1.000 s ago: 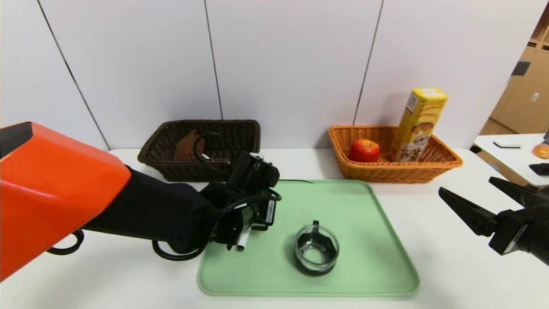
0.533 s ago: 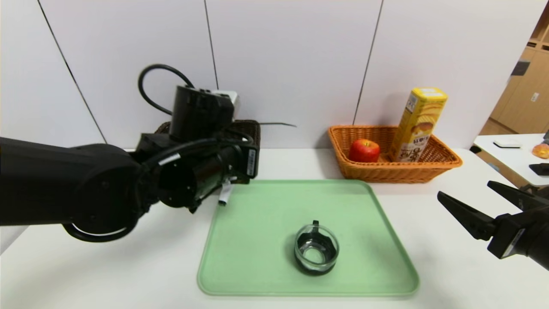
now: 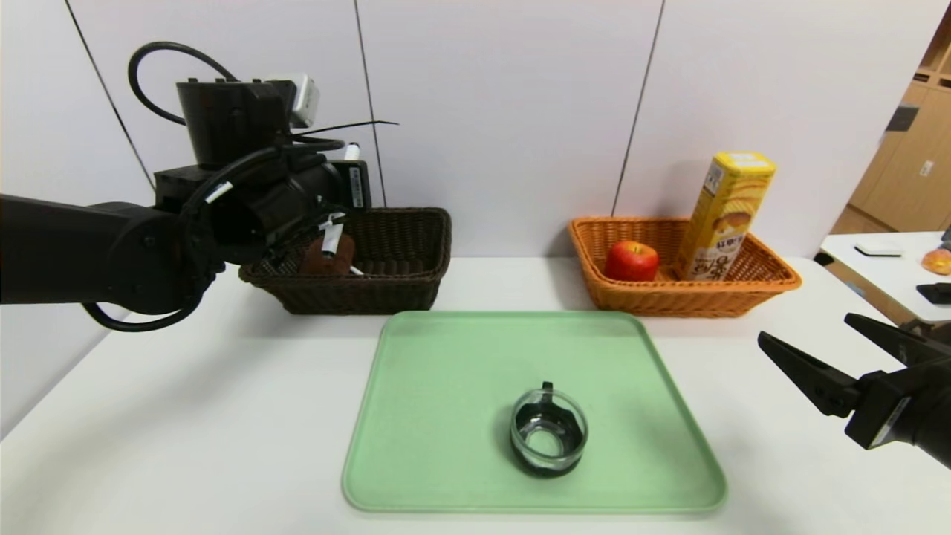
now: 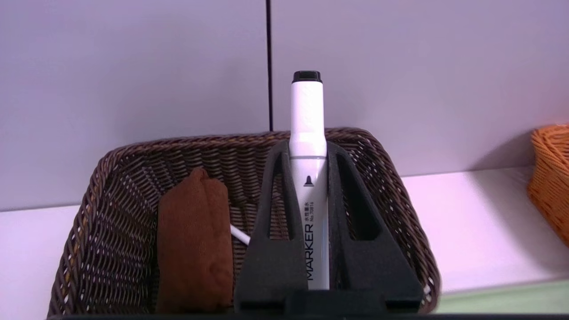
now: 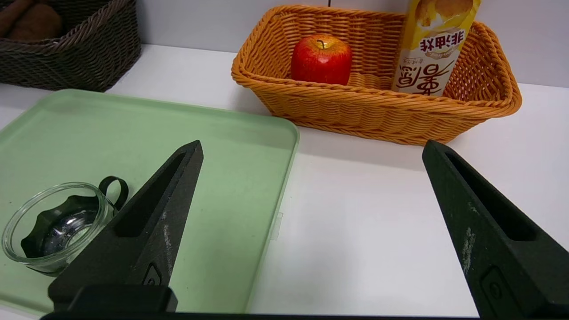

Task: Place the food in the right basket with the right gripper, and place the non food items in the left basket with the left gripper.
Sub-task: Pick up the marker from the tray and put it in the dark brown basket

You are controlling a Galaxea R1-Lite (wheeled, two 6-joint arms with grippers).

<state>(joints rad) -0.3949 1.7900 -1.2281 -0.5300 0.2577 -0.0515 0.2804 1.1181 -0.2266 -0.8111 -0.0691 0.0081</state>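
Here we found the left gripper (image 4: 308, 155) clamped on a white marker (image 4: 308, 133) at the frame's centre, the barrel running up between both fingers (image 4: 275, 209), its black cap clear of their tips, above the dark brown basket (image 4: 111, 213) holding the rolled towel (image 4: 193, 240). At the head view's lower right, the right gripper (image 3: 817, 342) was spread wide, holding nothing, beside the green tray (image 3: 446, 446).

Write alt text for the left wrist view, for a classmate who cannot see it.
The left tool grips a white marker with a black cap between its two black fingers, in front of a dark brown wicker basket. Inside the basket lie a rolled brown towel and part of another white pen.
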